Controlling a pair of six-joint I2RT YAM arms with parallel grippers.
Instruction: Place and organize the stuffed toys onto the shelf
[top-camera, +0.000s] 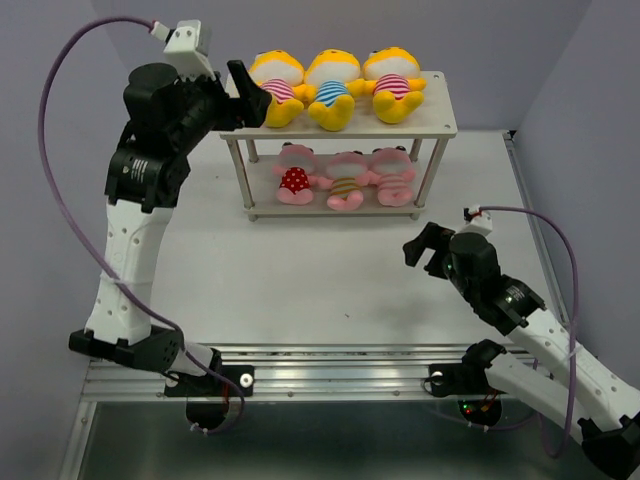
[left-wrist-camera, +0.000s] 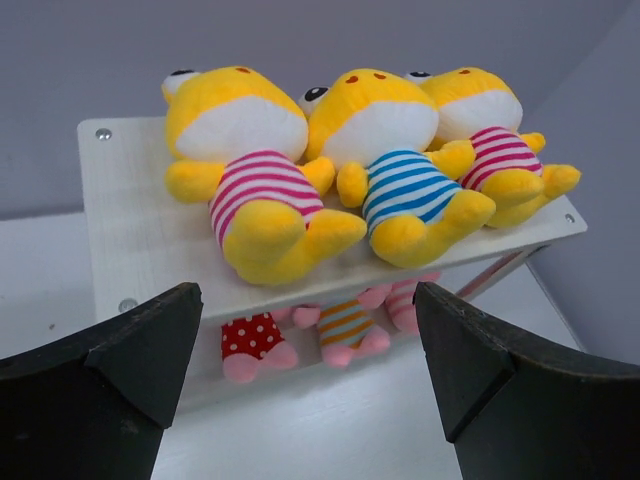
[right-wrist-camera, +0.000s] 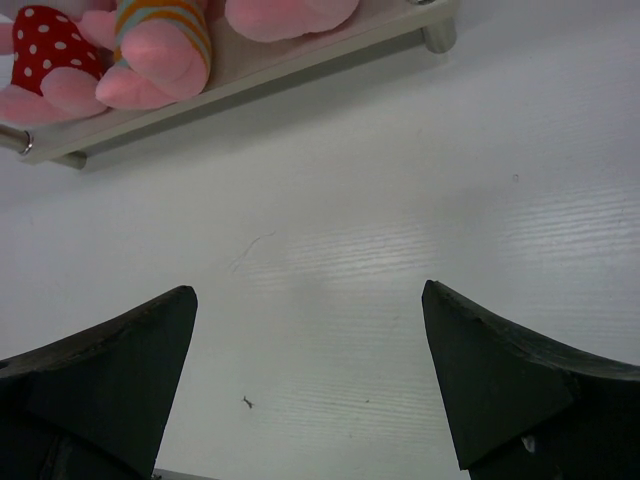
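Three yellow stuffed toys (top-camera: 330, 85) sit in a row on the top board of the shelf (top-camera: 440, 118). Three pink toys (top-camera: 346, 176) sit on its lower board. In the left wrist view the yellow toys (left-wrist-camera: 262, 190) fill the top board (left-wrist-camera: 125, 230) and the pink ones (left-wrist-camera: 252, 338) peek out below. My left gripper (top-camera: 248, 98) is open and empty, raised at the shelf's left end. My right gripper (top-camera: 425, 250) is open and empty, low over the table in front of the shelf's right side; its view shows the pink toys (right-wrist-camera: 160, 50).
A grey wall stands behind the shelf and at both sides. Bare white table (top-camera: 330, 290) lies between the shelf and the arm bases. A metal rail (top-camera: 330, 372) runs along the near edge.
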